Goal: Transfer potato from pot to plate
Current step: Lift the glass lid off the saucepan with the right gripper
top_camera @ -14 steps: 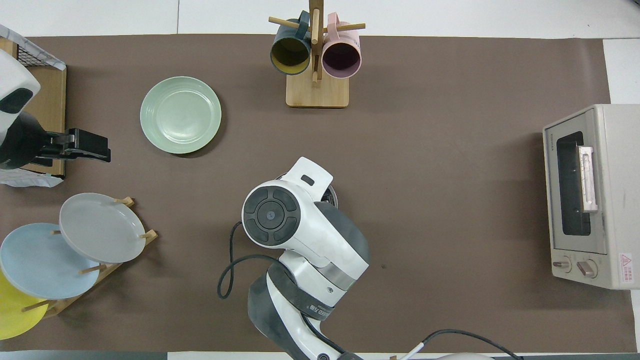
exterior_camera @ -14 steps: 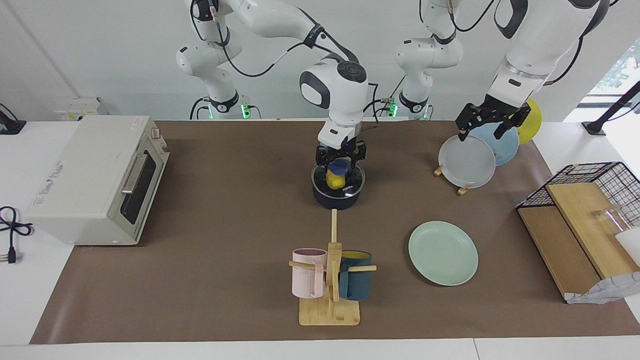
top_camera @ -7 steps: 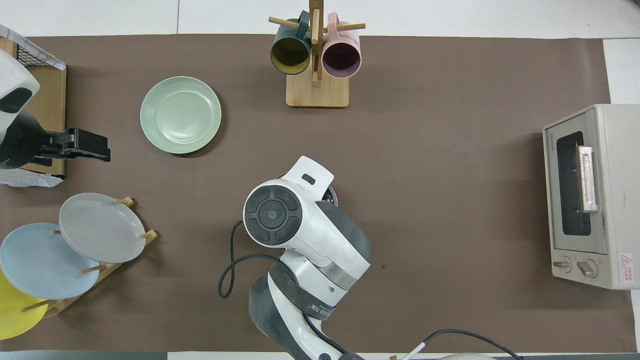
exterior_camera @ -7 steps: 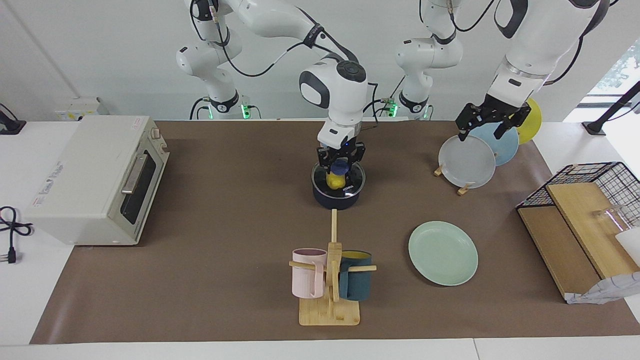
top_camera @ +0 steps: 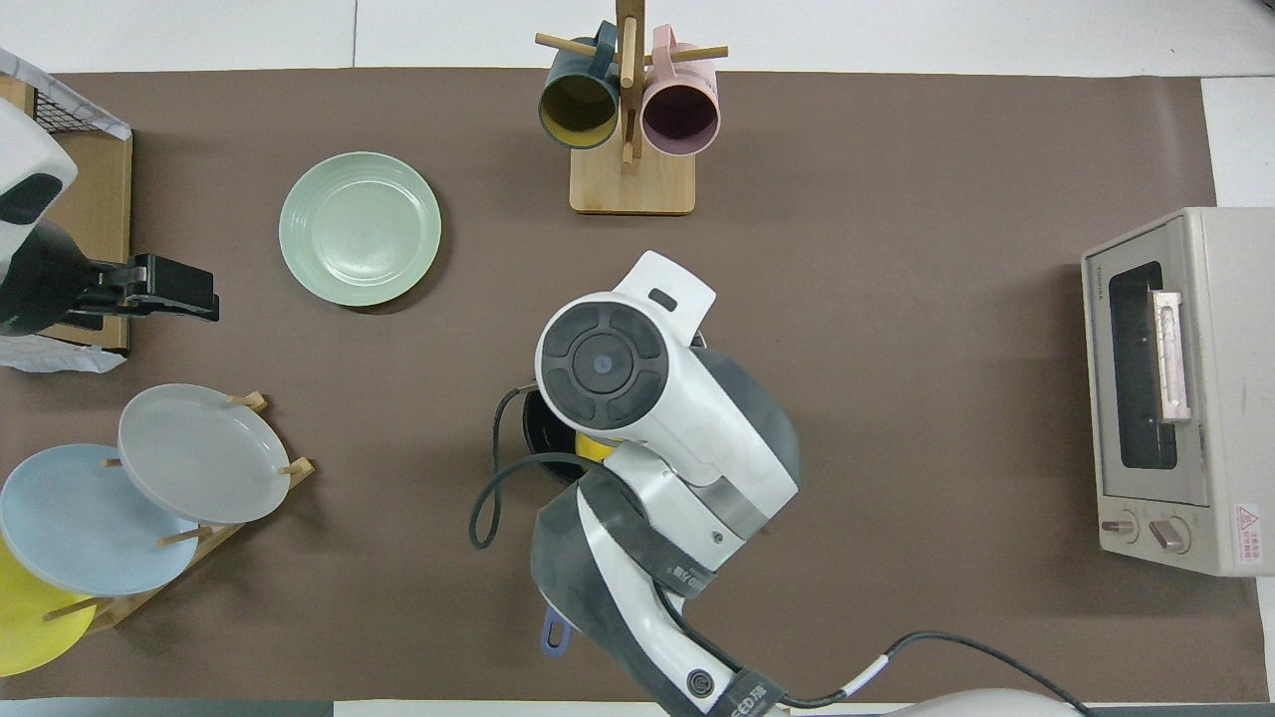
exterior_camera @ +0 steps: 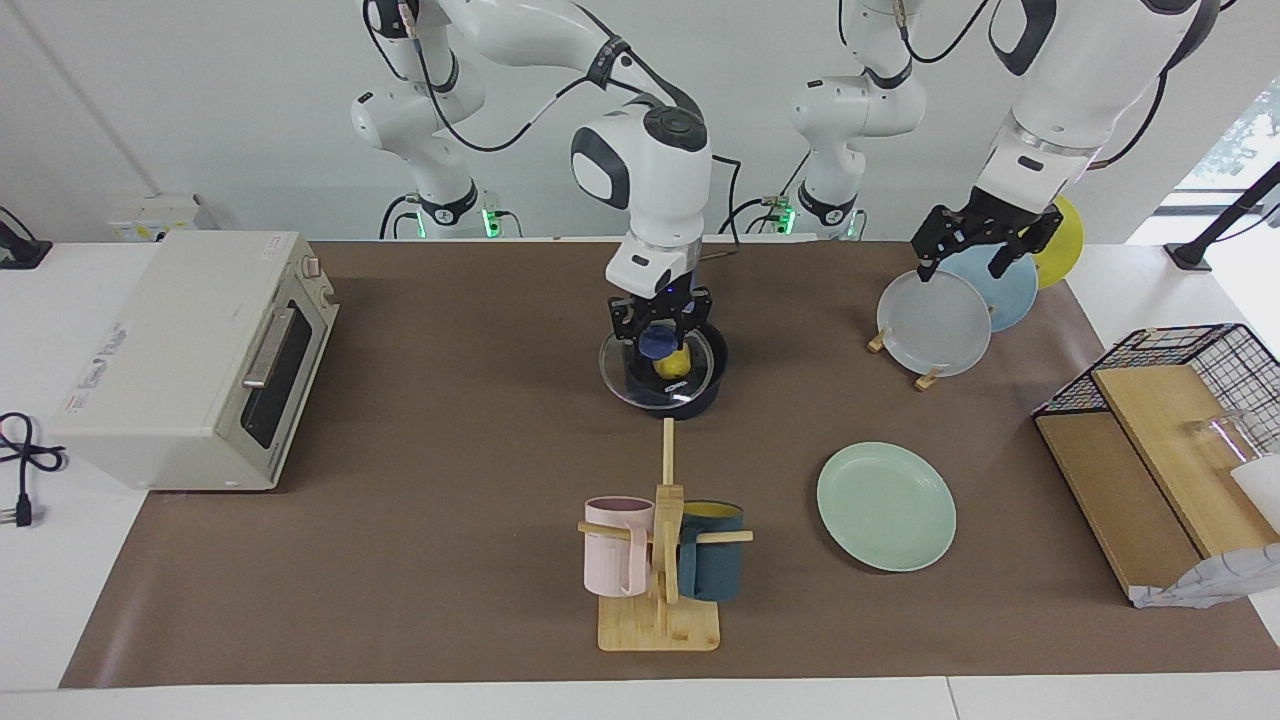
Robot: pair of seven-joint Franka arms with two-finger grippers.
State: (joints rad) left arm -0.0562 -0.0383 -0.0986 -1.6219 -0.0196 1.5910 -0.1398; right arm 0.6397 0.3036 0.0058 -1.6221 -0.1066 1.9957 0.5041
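Observation:
The dark navy pot (exterior_camera: 703,392) stands at the table's middle, near the robots. The yellow potato (exterior_camera: 677,364) lies in it; it also shows in the overhead view (top_camera: 595,448) beside the pot's black inside (top_camera: 540,438). My right gripper (exterior_camera: 660,330) is shut on the blue knob (exterior_camera: 658,344) of a glass lid (exterior_camera: 612,372), held just above the pot and offset toward the right arm's end. The mint-green plate (exterior_camera: 886,506) lies empty, farther from the robots, toward the left arm's end, also in the overhead view (top_camera: 360,228). My left gripper (exterior_camera: 960,268) is open over the plate rack and waits.
A mug tree (exterior_camera: 662,560) with a pink and a dark teal mug stands farther from the robots than the pot. A rack with grey, blue and yellow plates (exterior_camera: 935,325) is at the left arm's end. A toaster oven (exterior_camera: 190,355) is at the right arm's end. A wire basket (exterior_camera: 1180,400) stands beside the plate.
My right gripper has risen with the glass lid and shifted toward the right arm's end, so the lid no longer covers the pot squarely. The left arm has not moved.

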